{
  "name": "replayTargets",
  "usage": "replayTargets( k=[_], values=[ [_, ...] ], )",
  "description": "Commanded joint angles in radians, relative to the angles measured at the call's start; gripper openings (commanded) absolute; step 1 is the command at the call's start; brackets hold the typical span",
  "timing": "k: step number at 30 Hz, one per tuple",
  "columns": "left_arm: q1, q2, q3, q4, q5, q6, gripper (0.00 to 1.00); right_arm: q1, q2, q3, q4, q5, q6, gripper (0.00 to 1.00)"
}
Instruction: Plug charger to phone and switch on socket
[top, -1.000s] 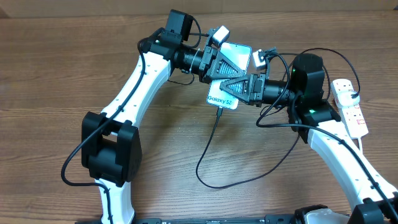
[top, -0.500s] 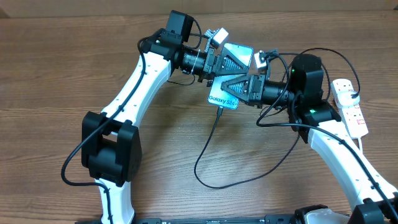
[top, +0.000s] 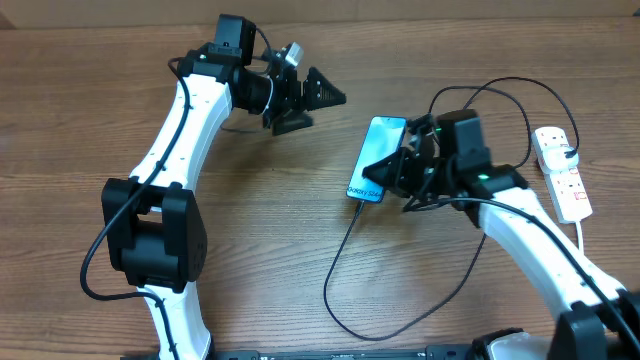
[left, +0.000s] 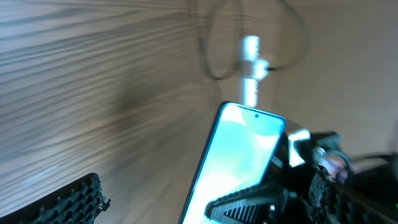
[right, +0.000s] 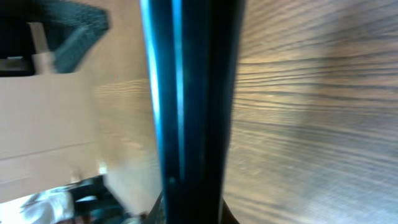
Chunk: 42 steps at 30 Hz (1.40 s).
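Since the earlier frame, the left gripper (top: 325, 108) is no longer at the phone (top: 385, 135): it is now standing well apart from it, toward the middle of the far side of the table (top: 260, 250), and its fingers are spread wide with nothing between them. From the overhead view I am seeing the phone lower and more to the right than before, with its light blue screen facing up. The right gripper (top: 380, 168) is clamping it tightly from the right side. From the right wrist camera I am seeing only the dark edge of the phone (right: 186, 112), running as a vertical band between the fingers. From the left wrist camera I am seeing the bright screen (left: 239, 155) at a slant, with the right arm dark behind it. I cannot tell whether the phone is resting on the wood or is being kept a little above it. The charger (top: 337, 255) is meeting the near end of the phone with its small black tip, then it is running down toward me, making one wide loop and going back up on the right. The socket (top: 562, 172) is lying at the right edge of the table, well apart from both grippers, and I cannot tell how its switches are standing.
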Motion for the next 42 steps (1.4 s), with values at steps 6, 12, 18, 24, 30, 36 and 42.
replayTargets(
  k=[6,12,18,24,30,36,42],
  values=[
    [0.000,-0.008,0.002,-0.098,-0.480,0.019,1.00,0.141,0.179,0.024,0.090,0.144,-0.040,0.04],
    [0.007,-0.008,0.002,-0.135,-0.767,0.019,0.99,0.196,0.317,0.024,0.167,0.144,-0.039,0.04],
    [0.007,-0.008,0.002,-0.145,-0.885,0.019,1.00,0.243,0.386,0.024,0.250,0.145,-0.039,0.04],
    [0.007,-0.008,0.002,-0.145,-0.885,0.019,0.99,0.268,0.386,0.024,0.290,0.167,-0.039,0.13],
    [0.007,-0.008,0.002,-0.145,-0.885,0.018,1.00,0.269,0.386,0.024,0.286,0.174,-0.039,0.20],
    [0.007,-0.008,0.002,-0.145,-0.885,0.018,1.00,0.269,0.386,0.024,0.277,0.214,-0.039,0.52],
    [0.006,-0.008,0.002,-0.145,-0.885,0.018,0.99,0.263,0.386,0.024,0.283,0.325,-0.039,0.62]
  ],
)
